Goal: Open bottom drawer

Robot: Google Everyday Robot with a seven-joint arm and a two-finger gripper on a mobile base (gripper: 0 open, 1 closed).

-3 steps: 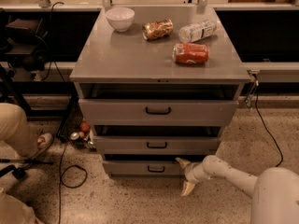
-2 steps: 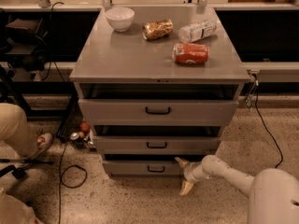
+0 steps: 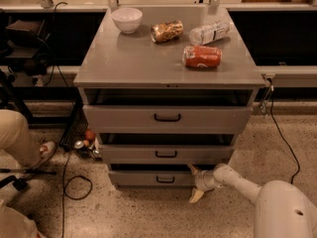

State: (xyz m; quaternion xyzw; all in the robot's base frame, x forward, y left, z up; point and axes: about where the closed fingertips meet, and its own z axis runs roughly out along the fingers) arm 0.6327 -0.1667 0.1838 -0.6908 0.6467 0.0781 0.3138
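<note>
The bottom drawer point(image 3: 148, 178) is the lowest of three grey drawers in the cabinet. It has a small black bar handle point(image 3: 165, 179) and stands slightly out, with a dark gap above its front. My gripper point(image 3: 194, 183) is at the drawer front's right end, to the right of the handle. Its two pale fingers are spread, one up at the drawer's top edge and one point(image 3: 196, 196) down near the floor. It holds nothing.
The middle drawer point(image 3: 163, 154) and top drawer point(image 3: 167, 118) are also slightly out. On the cabinet top point(image 3: 124, 58) lie a white bowl point(image 3: 127, 20), a gold can point(image 3: 167, 31), a plastic bottle point(image 3: 209, 32) and a red can point(image 3: 202, 56). A person's leg and shoe point(image 3: 39, 152) and cables point(image 3: 74, 182) are on the floor at left.
The gripper and arm have shifted slightly left, closer to the bottom drawer's right end. The drawers look unchanged.
</note>
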